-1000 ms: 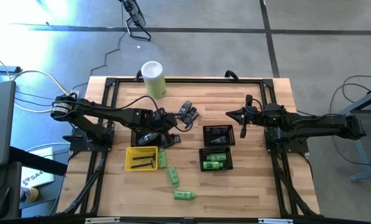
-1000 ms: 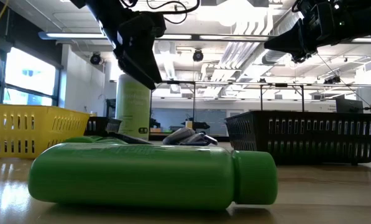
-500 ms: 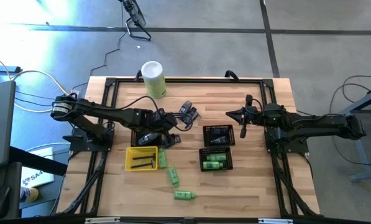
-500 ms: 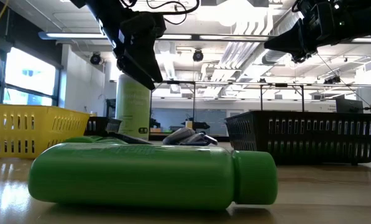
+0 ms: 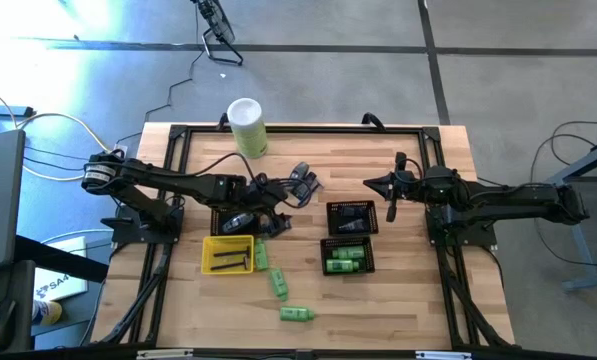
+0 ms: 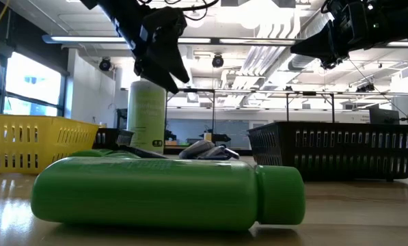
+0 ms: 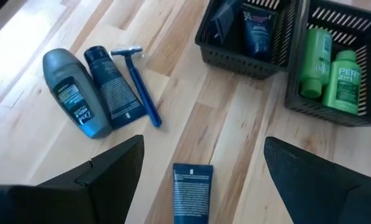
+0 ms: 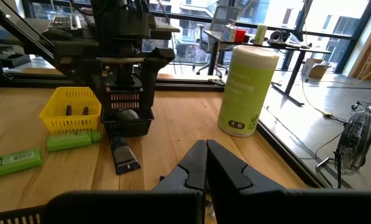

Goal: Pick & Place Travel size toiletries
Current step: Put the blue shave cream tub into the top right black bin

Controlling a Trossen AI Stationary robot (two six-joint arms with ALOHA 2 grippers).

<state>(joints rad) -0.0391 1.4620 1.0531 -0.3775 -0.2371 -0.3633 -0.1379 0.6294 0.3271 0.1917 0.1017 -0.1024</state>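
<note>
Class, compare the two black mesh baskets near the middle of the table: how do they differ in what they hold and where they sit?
The farther black basket holds dark items, a dark blue tube among them; the nearer black basket holds bright green bottles. The farther one sits closer to the shut right gripper; the nearer one lies closer to the table's front edge. Both are black mesh, similar in size, one behind the other.

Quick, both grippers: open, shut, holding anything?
Left gripper: open, empty, above a dark blue tube.
Right gripper: shut, holding nothing, raised off the table.
</note>
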